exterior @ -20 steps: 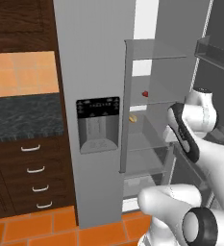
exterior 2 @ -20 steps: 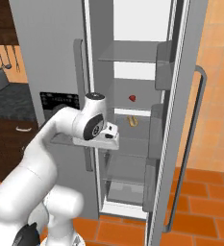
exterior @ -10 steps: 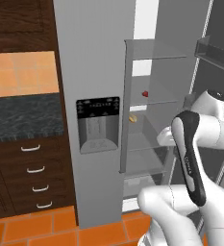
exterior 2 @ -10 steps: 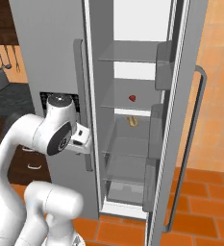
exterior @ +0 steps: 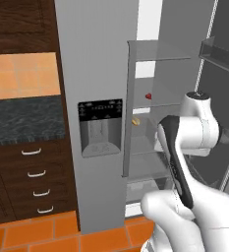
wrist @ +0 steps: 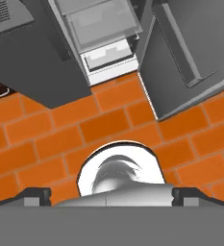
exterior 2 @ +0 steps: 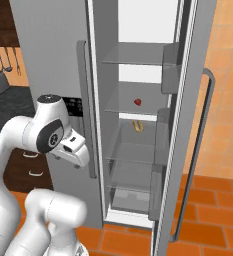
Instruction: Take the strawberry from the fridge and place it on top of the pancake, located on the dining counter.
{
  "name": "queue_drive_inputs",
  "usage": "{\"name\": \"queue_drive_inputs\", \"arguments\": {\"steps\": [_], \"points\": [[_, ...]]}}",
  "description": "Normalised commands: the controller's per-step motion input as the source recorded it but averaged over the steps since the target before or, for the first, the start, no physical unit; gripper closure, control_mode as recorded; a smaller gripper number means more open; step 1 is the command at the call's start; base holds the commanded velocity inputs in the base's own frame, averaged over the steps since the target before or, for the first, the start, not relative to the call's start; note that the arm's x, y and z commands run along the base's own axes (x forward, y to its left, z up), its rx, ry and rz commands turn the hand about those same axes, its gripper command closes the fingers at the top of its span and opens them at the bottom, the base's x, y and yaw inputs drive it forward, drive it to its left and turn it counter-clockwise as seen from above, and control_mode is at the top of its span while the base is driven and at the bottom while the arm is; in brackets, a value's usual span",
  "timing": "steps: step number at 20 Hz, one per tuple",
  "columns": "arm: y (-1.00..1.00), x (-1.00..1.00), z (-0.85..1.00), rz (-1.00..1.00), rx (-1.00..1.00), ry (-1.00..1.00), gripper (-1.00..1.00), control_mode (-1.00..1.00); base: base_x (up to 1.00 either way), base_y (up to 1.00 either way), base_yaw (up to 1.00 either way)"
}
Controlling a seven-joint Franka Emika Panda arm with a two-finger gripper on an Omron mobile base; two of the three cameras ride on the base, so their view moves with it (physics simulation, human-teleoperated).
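On the glass shelf of the tall grey steel fridge (exterior 2: 53, 40) waits the tiny red strawberry (exterior 2: 137, 102), unreached; the open, empty gripper (wrist: 111, 194) must swing up toward it.

The fridge (exterior 2: 53, 50) stands with its right door swung wide open, grey steel, and the tiny red strawberry (exterior 2: 137, 101) sits alone on a glass shelf, mid-height.

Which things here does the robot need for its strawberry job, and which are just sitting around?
Needed:
strawberry, on a glass shelf
fridge, right door open
gripper, pointing at the floor

Just there:
small yellowish food, shelf below
water dispenser
drawers
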Motion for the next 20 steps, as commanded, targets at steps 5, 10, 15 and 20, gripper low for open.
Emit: {"name": "queue_drive_inputs", "arguments": {"steps": [5, 10, 15, 20], "points": [[-0.11, 0.00, -0.29, 0.16, -0.07, 0.01, -1.00, -1.00, 0.00, 0.00, 0.00], [-0.02, -0.01, -0.05, 0.06, 0.00, 0.00, -1.00, -1.00, 0.00, 0.00, 0.00], [0.00, 0.00, 0.00, 0.00, 0.00, 0.00, -1.00, -1.00, 0.00, 0.00, 0.00], [0.00, 0.00, 0.00, -0.01, 0.00, 0.00, -1.00, 1.00, -0.14, 0.00, -0.14]]}}
